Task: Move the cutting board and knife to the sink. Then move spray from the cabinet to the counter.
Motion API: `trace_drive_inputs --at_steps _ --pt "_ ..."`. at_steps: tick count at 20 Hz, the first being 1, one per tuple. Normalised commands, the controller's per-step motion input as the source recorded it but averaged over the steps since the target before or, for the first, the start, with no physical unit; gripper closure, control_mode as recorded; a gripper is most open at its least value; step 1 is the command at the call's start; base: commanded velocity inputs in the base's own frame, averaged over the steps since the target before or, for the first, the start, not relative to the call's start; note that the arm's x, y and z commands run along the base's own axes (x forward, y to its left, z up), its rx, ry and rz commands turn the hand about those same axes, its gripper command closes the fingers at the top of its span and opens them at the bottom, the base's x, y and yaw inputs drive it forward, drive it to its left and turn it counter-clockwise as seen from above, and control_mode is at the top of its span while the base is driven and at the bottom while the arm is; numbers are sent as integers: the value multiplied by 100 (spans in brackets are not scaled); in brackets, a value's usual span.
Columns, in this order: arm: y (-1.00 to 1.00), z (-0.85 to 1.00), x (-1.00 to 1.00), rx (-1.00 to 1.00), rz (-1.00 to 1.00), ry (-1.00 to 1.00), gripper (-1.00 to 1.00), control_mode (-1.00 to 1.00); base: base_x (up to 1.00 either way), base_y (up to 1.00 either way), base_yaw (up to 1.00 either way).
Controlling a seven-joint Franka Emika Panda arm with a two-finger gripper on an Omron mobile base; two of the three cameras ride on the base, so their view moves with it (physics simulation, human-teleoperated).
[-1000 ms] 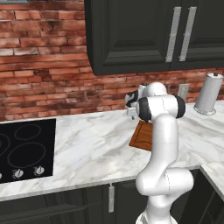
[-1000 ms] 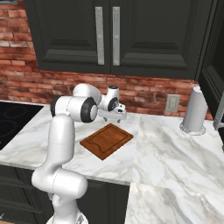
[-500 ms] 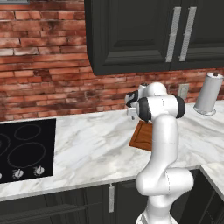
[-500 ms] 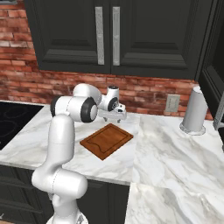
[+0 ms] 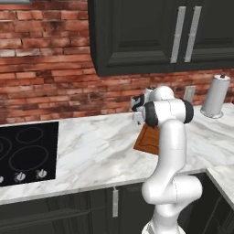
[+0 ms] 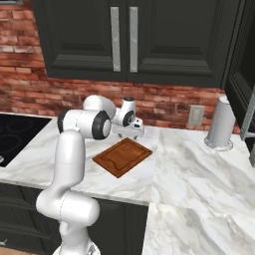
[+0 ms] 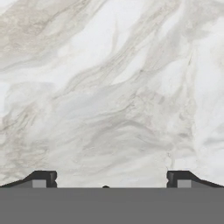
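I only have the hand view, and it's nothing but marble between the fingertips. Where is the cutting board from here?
Observer: The cutting board lies flat on the counter, just forward of the gripper, toward the counter's front edge.
Operator: Is anything on the board?
Observer: No, its top is bare, and I can make out no knife.
Operator: Anything standing nearby I might hit?
Observer: A paper towel roll stands upright by the brick wall, well off to the board's right.

gripper [image 7: 111, 179] fingertips spread wide apart over bare veined marble counter [image 7: 113, 87].
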Motion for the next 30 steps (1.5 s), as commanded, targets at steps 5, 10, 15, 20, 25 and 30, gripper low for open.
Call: trace_drive_inputs --at_steps 5,10,15,20,25,30 --pt "0 0 0 0 0 0 -100 100 -46 0 0" --pt "0 0 0 0 0 0 -100 100 -38 1 -2" --pt "0 0 0 0 0 0 -100 100 -23 10 -5" --pt "0 0 0 0 0 0 -100 100 -24 17 -8" --pt "0 0 0 0 0 0 -100 100 -35 6 -8" --pt "0 0 0 0 0 0 -100 100 -45 1 -6"
